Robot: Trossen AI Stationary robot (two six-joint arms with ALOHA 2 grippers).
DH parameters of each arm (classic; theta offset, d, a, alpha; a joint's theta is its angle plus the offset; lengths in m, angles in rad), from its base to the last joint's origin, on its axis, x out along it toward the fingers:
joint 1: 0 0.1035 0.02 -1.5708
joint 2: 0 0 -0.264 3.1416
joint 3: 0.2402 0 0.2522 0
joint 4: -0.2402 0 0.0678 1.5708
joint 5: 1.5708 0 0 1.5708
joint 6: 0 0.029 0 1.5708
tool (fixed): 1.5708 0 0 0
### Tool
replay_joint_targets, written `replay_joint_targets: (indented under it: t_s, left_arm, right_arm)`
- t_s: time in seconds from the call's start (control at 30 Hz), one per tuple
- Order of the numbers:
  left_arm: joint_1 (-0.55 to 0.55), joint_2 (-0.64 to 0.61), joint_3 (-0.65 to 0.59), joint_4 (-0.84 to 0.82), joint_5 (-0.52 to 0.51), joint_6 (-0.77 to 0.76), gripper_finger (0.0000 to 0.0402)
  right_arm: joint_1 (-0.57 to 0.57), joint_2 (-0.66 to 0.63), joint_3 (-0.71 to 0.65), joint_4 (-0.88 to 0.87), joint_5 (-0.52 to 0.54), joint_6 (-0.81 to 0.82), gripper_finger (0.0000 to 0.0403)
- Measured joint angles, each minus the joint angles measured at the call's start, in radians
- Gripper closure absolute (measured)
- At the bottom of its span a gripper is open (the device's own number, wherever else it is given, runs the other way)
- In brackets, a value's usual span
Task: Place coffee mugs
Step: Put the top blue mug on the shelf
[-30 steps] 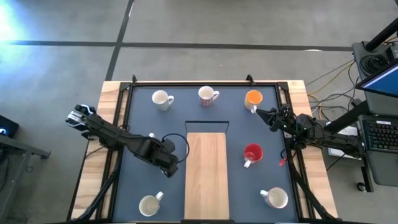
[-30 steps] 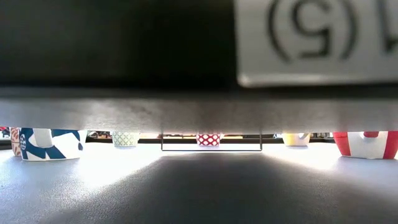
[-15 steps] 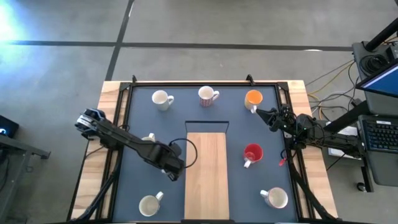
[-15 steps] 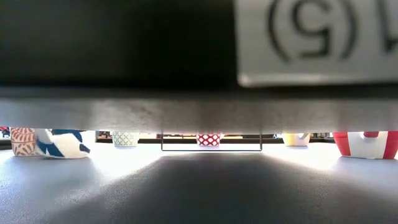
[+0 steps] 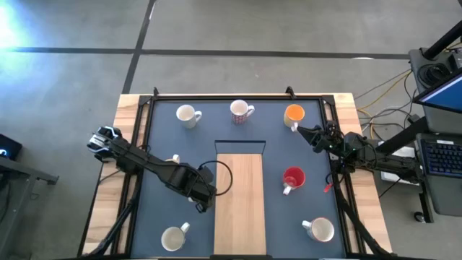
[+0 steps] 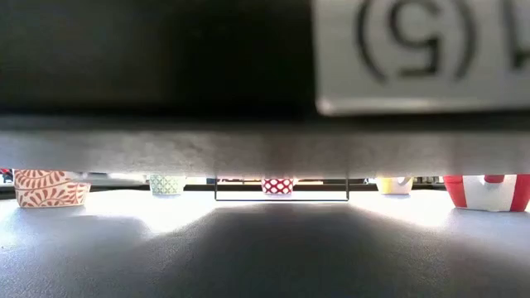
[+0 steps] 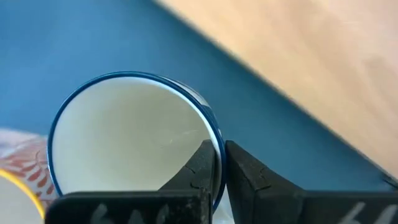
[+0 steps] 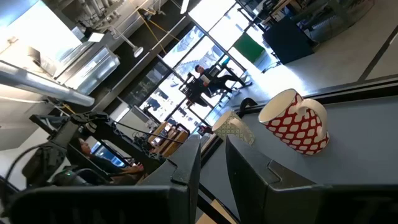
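Note:
My left gripper (image 5: 208, 180) (image 7: 219, 163) is shut on the rim of a blue-rimmed white mug (image 5: 217, 173) (image 7: 130, 137), one finger inside and one outside, just left of the wooden board (image 5: 240, 204). Half hidden under the left arm stands a red-patterned mug (image 5: 172, 159) (image 6: 50, 188). Along the far side stand a white mug (image 5: 188, 115), a red-dotted mug (image 5: 242, 110) (image 8: 297, 121) and an orange mug (image 5: 294, 114). A red mug (image 5: 293, 178) sits right of the board. Two pale mugs (image 5: 174, 237) (image 5: 320, 230) stand near the front. My right gripper (image 5: 303, 132) (image 8: 212, 163) waits beside the orange mug, open and holding nothing.
The dark mat (image 5: 166, 209) lies inside a black frame on the wooden table (image 5: 128, 115). Cables and a desk with a keyboard (image 5: 440, 155) lie off the right edge. People sit in the room beyond, in the right wrist view.
The left gripper has shut on the blue-rimmed mug and carried it slightly toward the board. That mug no longer shows in the low view, which uncovers the red-patterned mug. The right arm is still.

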Motion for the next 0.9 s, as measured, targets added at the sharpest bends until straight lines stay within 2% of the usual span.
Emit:
replay_joint_targets:
  t_s: [0.33,0.9]
  left_arm:
    - [-0.005,0.077,0.197,-0.019,-0.109,0.07,0.0398]
    - [-0.08,0.437,0.743,-0.315,-0.146,0.168,0.0396]
  right_arm:
    - [0.0,0.0,0.0,0.0,0.0,0.0,0.0337]
    - [0.0,0.0,0.0,0.0,0.001,0.0,0.0337]
